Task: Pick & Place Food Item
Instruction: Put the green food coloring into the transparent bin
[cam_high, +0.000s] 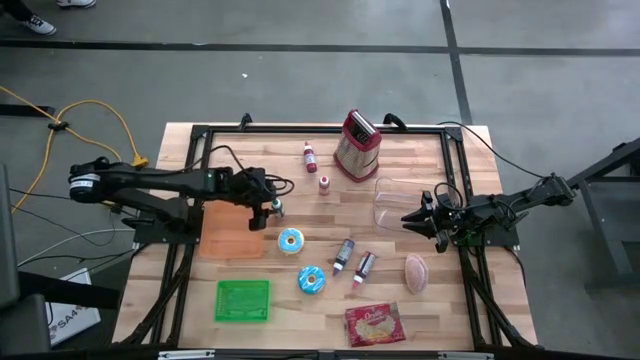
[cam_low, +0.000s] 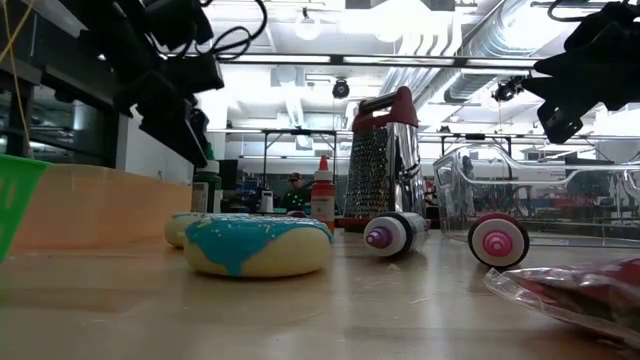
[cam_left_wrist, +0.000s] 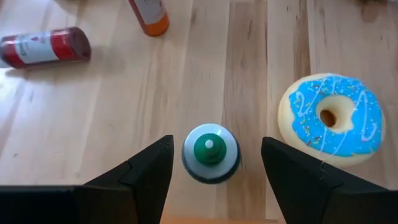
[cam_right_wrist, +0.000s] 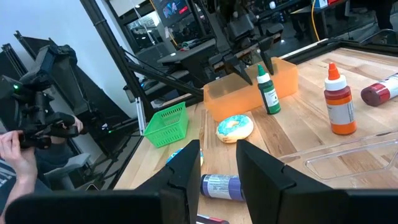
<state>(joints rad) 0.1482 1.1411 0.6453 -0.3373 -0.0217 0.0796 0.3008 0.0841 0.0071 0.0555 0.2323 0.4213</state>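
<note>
A small bottle with a green cap (cam_left_wrist: 210, 153) stands upright on the wood table beside the orange tray (cam_high: 228, 235); it also shows in the right wrist view (cam_right_wrist: 267, 92). My left gripper (cam_left_wrist: 216, 143) hangs open just above it, slanting down, one finger on either side of the cap and clear of it. A blue-iced doughnut (cam_left_wrist: 331, 119) lies flat on the table next to the bottle. My right gripper (cam_right_wrist: 217, 155) waits open and level at the table's right side (cam_high: 420, 215), with nothing between its fingers.
A second doughnut (cam_high: 311, 280), two purple bottles (cam_high: 353, 259), a red bottle (cam_high: 310, 155) and an orange bottle (cam_high: 325, 184) lie around. Also here are a grater (cam_high: 357, 145), a clear bin (cam_high: 400, 200), a green basket (cam_high: 243, 300), a snack packet (cam_high: 373, 324) and a pinkish lump (cam_high: 416, 272).
</note>
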